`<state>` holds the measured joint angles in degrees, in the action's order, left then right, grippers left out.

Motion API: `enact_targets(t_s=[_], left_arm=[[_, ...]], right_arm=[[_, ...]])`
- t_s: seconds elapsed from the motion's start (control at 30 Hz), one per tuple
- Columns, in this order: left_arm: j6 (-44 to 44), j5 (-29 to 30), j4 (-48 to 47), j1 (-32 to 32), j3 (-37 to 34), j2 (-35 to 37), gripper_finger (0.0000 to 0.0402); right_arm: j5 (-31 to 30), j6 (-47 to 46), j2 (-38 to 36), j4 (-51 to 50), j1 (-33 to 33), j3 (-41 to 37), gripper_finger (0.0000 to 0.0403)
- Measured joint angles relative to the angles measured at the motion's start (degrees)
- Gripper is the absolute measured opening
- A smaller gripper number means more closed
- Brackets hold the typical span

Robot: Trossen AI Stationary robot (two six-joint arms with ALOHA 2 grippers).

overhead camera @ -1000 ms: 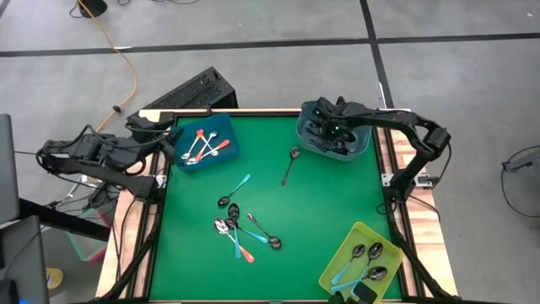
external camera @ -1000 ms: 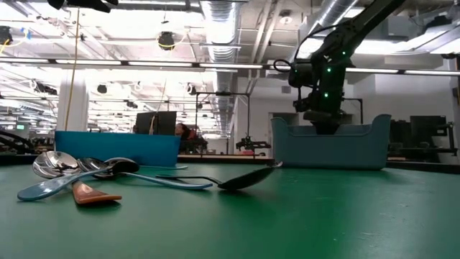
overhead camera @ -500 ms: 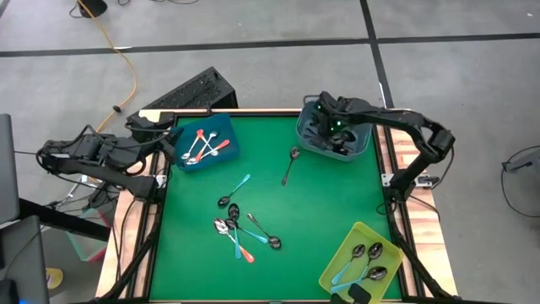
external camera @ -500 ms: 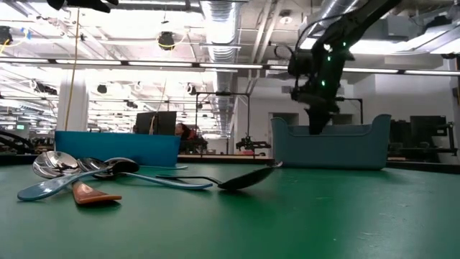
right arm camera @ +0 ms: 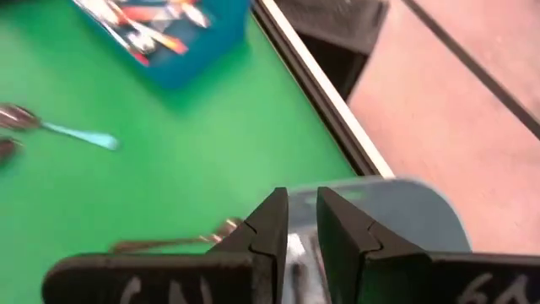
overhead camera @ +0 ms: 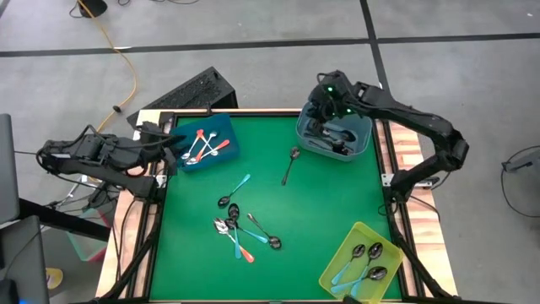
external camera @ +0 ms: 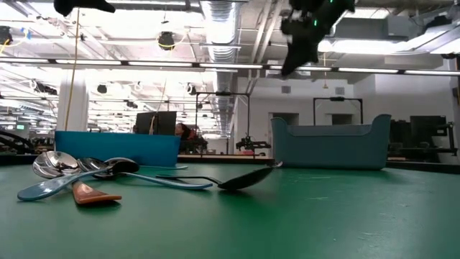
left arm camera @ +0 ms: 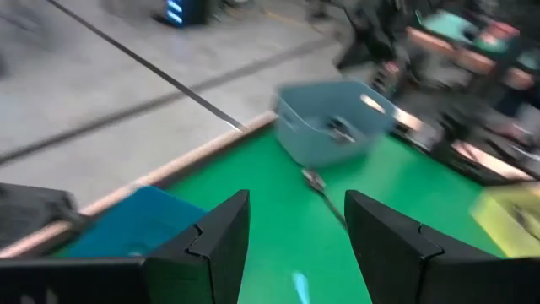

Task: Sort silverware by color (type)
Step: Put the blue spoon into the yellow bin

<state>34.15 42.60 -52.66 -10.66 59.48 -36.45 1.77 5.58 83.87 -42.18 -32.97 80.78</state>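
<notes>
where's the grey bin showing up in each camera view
High view: grey bin at the table's far right, under the right gripper.
Low view: right of centre, gripper high above it.
Left wrist view: upper middle.
Right wrist view: its rim behind the fingers.
Shared landmark: the lone dark spoon beside it.

light: bright, even overhead | shadows: faint | blur: both wrist views smeared | glare: ceiling strip lights

green table (overhead camera: 321, 203), blue bin (overhead camera: 221, 148), grey-blue bin (overhead camera: 361, 142), yellow-green bin (overhead camera: 342, 257)
</notes>
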Motion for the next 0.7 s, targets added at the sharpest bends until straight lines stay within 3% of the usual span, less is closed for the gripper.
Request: enact_targets(t_s=[0.2, 0.43, 0.7], left_arm=[[-3.31, -14.44, -0.15, -0.02, -0.02, -1.87, 0.0179], [-8.91, -28.16, -0.39, -0.04, -0.02, -5.31, 0.0179], [-20.22, -37.26, -0.42, -0.04, -0.02, -11.06, 0.0179]], right_arm=[[1.59, -4.91, -5.22, -1.84, 6.53, 3.12, 0.0079], [1.57, -18.20, -9.08, -7.60, 16.72, 3.14, 0.0079], [0.82, -29.73, -7.54, -10.94, 32.86, 2.88, 0.0079]])
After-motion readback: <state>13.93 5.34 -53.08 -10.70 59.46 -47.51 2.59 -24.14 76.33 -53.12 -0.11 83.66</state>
